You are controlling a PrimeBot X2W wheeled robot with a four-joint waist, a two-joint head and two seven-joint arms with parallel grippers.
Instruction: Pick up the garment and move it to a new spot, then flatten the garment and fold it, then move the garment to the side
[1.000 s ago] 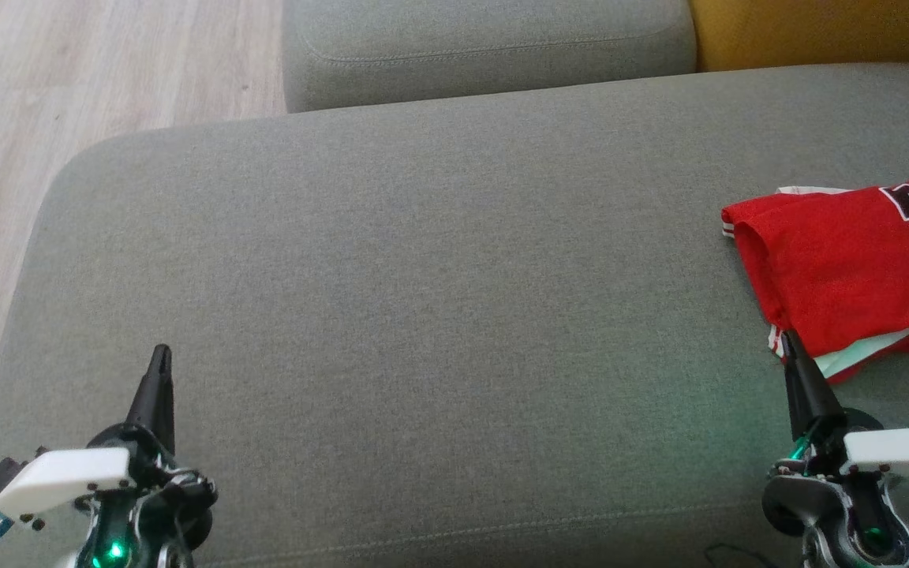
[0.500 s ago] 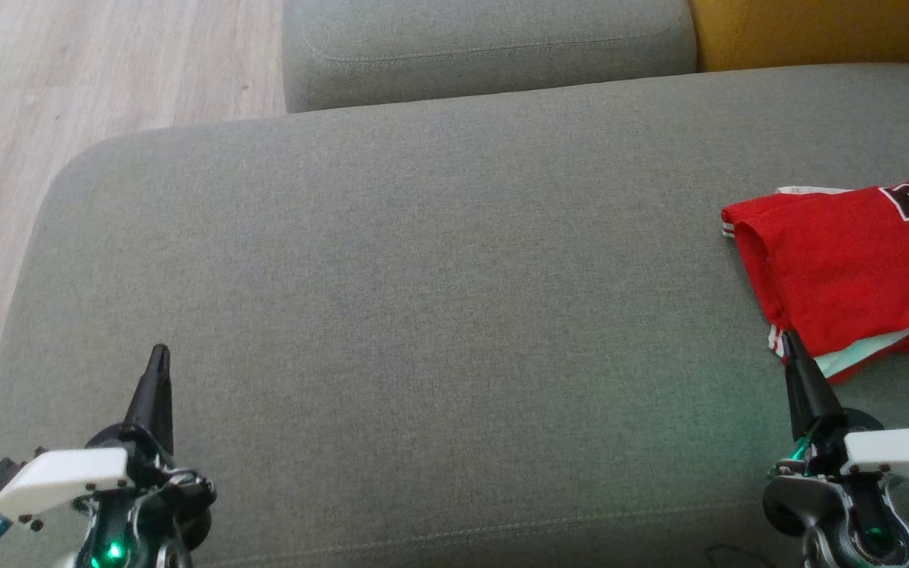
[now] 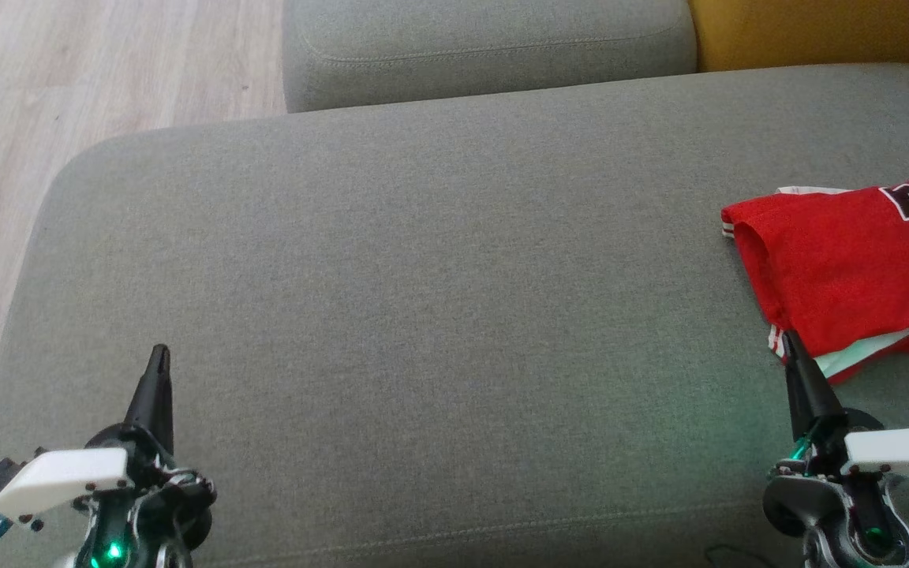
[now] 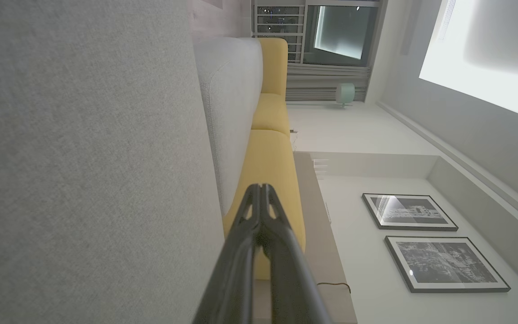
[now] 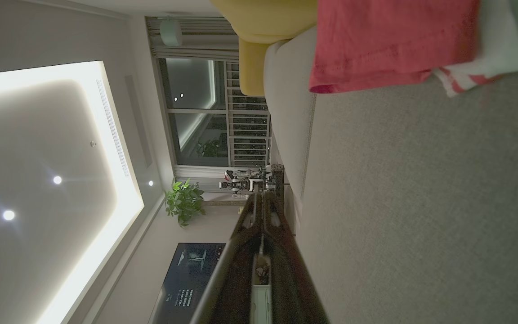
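Two pairs of dark fingers are clenched shut on nothing: the left fingers (image 3: 155, 390) over the near left of the grey sofa seat (image 3: 423, 260), the right fingers (image 3: 800, 386) at the near right. What may go wrong, I think: the red garment (image 3: 841, 260) looks folded in layers, with a pale layer showing at its near edge. A pinch at that corner could catch only one layer, and the fold would fall open in the lifting. A sideways nudge from closed fingers could also wrinkle it. The garment lies on the right side of the seat, just beyond the right fingers. Their tip meets its near left corner, but whether it touches I cannot tell. The left fingers are well apart from it.
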